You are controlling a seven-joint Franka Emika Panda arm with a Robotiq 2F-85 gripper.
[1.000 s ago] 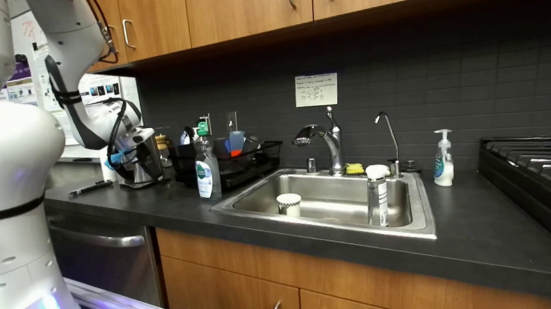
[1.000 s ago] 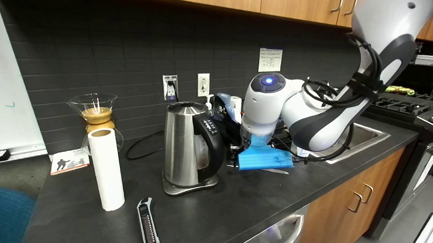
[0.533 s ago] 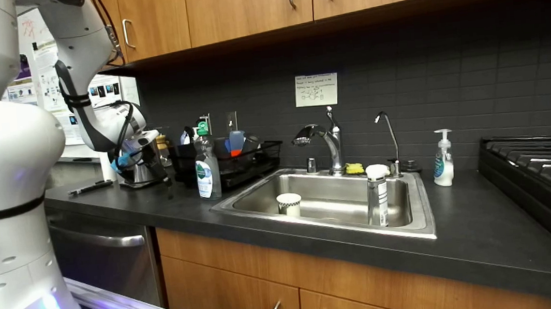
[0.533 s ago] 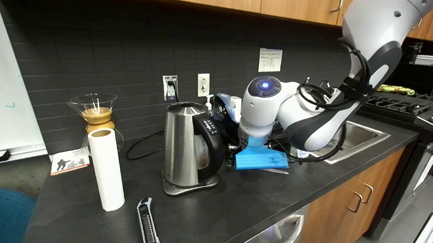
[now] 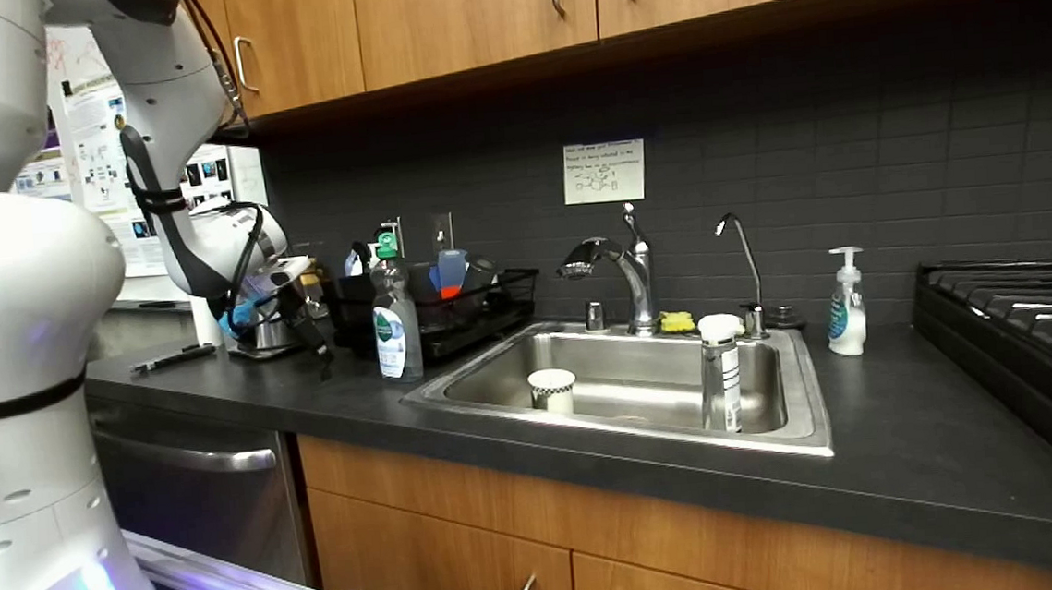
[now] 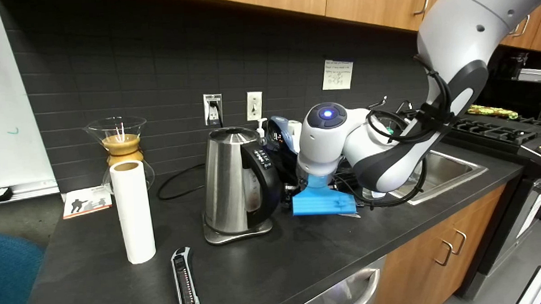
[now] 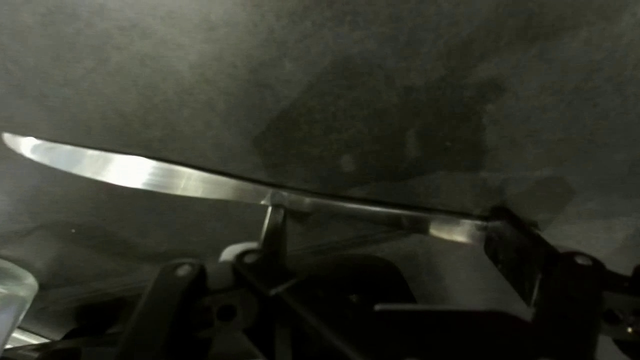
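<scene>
A shiny metal knife (image 7: 150, 175) lies on the dark counter across the wrist view; its tip also shows in an exterior view (image 6: 353, 216). My gripper (image 7: 387, 210) is open, its fingertips wide apart over the blade, with nothing held between them. The left fingertip overlaps the middle of the blade and the right one covers its far end; I cannot tell whether they touch it. In an exterior view the dark fingers (image 5: 322, 355) point down close to the counter. The blue-covered wrist (image 6: 325, 203) hides the fingers in an exterior view. A steel kettle (image 6: 228, 186) stands beside the gripper.
A dish soap bottle (image 5: 396, 327) and black dish rack (image 5: 516, 286) stand near the gripper, before the sink (image 5: 431, 394). A white paper roll (image 6: 134, 213), a box cutter (image 6: 185, 283) and a glass carafe (image 6: 123, 151) stand or lie beyond the kettle.
The arm has swung in and its wrist has moved slightly down. The fingers now show lower, near the counter. The blue cover hides more of the knife. The other things have not moved.
</scene>
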